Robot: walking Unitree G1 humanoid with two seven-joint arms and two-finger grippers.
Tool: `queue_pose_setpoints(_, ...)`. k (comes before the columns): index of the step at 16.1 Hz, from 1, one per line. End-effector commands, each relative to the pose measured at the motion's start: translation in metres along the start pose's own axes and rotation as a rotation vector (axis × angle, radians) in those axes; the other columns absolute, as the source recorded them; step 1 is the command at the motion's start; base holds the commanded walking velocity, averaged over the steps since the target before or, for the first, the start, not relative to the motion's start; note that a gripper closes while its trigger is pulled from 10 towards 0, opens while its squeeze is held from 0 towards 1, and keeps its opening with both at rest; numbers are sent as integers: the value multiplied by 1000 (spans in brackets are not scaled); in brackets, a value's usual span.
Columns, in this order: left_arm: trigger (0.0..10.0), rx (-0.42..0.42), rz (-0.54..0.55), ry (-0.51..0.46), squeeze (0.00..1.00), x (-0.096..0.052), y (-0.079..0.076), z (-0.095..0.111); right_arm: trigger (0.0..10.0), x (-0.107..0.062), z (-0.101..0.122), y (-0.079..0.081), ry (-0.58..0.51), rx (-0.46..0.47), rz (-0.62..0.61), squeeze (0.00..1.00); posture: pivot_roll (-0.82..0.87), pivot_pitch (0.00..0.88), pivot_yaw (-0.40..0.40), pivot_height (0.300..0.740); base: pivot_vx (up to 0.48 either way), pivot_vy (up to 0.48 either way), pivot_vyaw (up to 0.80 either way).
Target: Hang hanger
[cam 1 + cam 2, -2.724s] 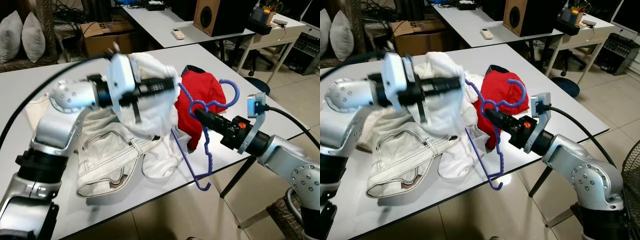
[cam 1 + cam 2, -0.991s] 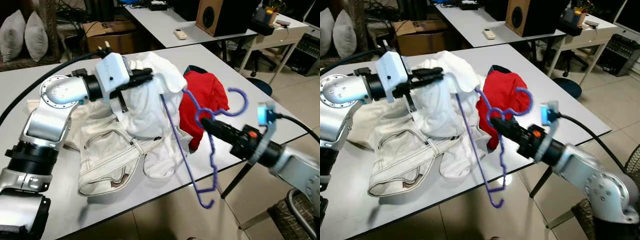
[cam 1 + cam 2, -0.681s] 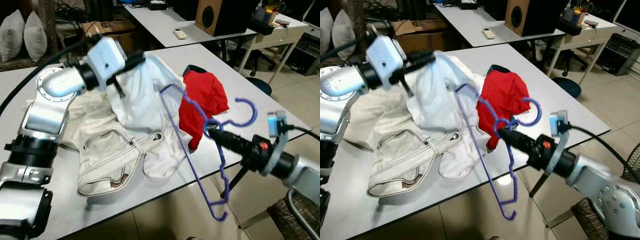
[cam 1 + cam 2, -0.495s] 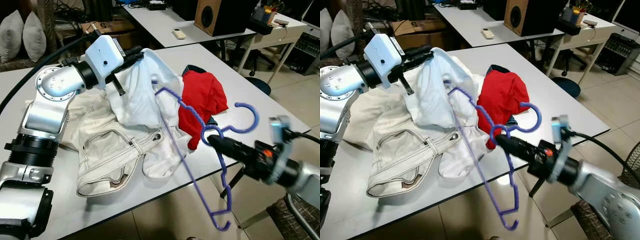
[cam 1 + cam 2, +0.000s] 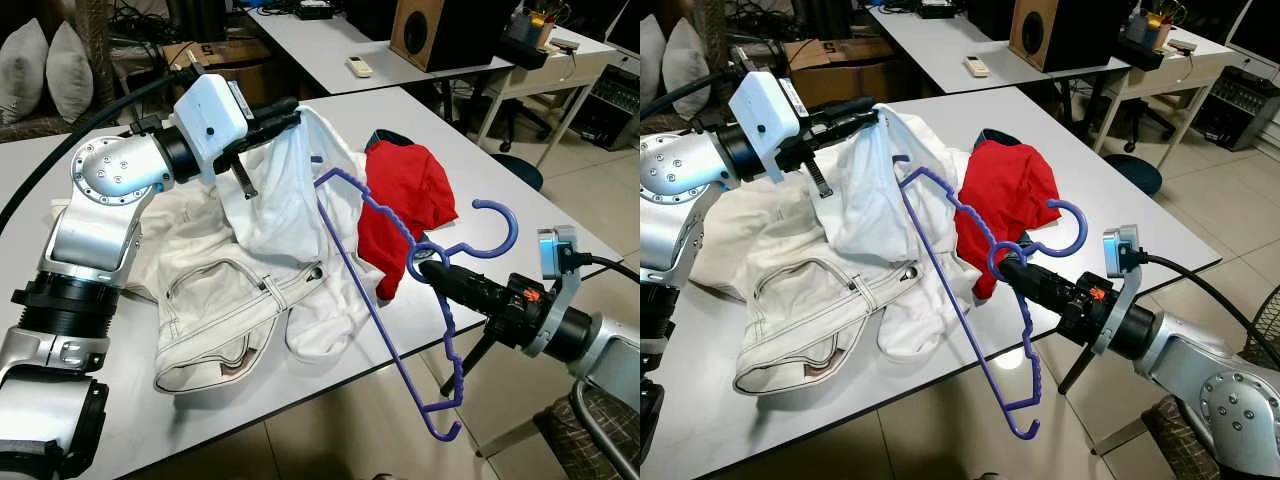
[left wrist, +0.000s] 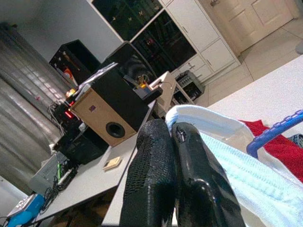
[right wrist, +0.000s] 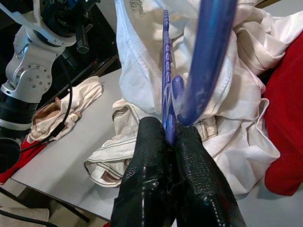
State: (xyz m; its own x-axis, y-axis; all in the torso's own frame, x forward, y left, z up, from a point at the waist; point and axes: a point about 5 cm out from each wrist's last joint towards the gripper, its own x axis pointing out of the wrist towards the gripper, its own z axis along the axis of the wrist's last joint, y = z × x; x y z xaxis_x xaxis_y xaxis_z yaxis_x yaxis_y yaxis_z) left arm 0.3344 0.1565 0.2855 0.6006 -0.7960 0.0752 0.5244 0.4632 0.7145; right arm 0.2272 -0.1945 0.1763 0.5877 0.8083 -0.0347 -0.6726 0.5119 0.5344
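Across your white desk [image 5: 330,110], the white cotton garment [image 5: 285,195] hangs from your left claw [image 5: 290,108], clamped on its edge. Your right claw [image 5: 432,272] pinches the purple plastic hanger [image 5: 385,235] below its hook, off the desk's edge. Careful: that long arm could snag fabric and twist loose.
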Motion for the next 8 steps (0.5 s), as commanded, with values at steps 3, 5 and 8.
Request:
queue_pose_setpoints(3,0,-2,37,21,0,-7,5,-2,10000,-3,2,-1,-5,-3,-17,0,-192,0,-31,740,0,0,0)
queue_pose_setpoints(5,0,0,75,35,0,-9,9,-4,10000,-3,1,2,-1,-4,-1,0,-192,0,-31,740,0,0,0)
queue_pose_setpoints(8,0,-8,155,31,0,-13,20,-5,10000,-6,-2,3,10,-3,6,0,-194,0,-34,740,0,0,0)
